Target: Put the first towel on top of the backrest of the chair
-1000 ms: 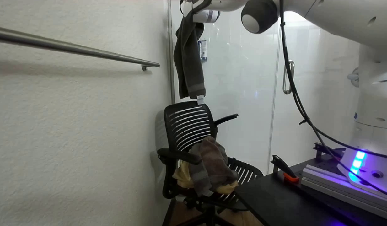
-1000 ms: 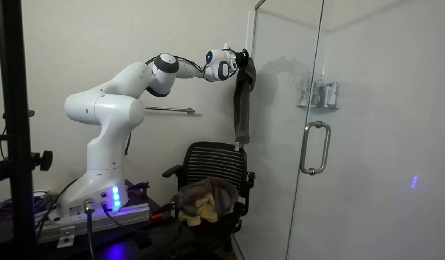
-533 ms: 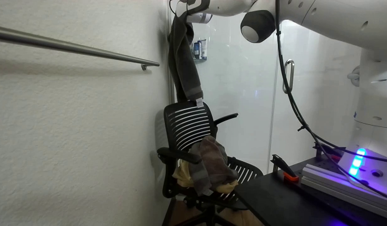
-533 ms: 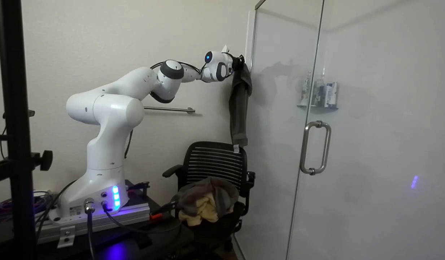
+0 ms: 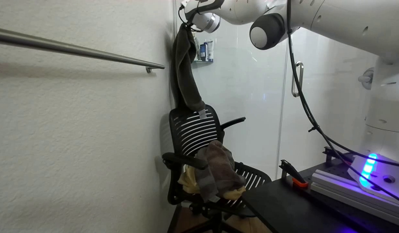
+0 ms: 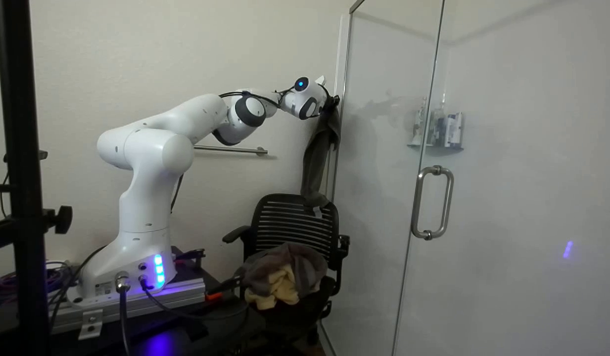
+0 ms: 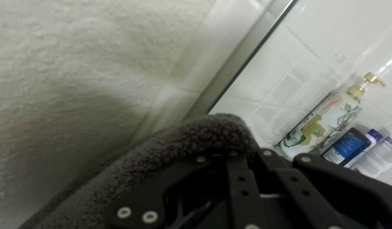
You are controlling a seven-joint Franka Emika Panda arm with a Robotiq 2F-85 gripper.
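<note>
My gripper (image 7: 246, 152) is shut on the upper end of a dark grey-brown towel (image 7: 196, 140); the fingertips are partly hidden by the cloth. In both exterior views the towel (image 5: 186, 71) (image 6: 315, 158) hangs long below the gripper (image 5: 185, 26) (image 6: 333, 102). Its lower end, with a white tag (image 5: 202, 114), overlaps the top of the black chair's slatted backrest (image 5: 199, 131) (image 6: 285, 222) and bends there; it looks to be touching. The gripper is well above the backrest. More grey-brown towels (image 5: 220, 165) and a yellow cloth (image 6: 285, 287) lie heaped on the seat.
A wall with a metal towel bar (image 5: 76, 50) runs beside the chair. A glass shower door with a handle (image 6: 448, 207) stands close by. Bottles (image 7: 323, 124) sit on a shelf behind the glass. A black table (image 5: 267, 200) bears the robot base near the seat.
The gripper has moved down and tilted downward, towards the wall, with the towel. The towel's lower end has come down from just above the backrest to overlap its top and bends there.
</note>
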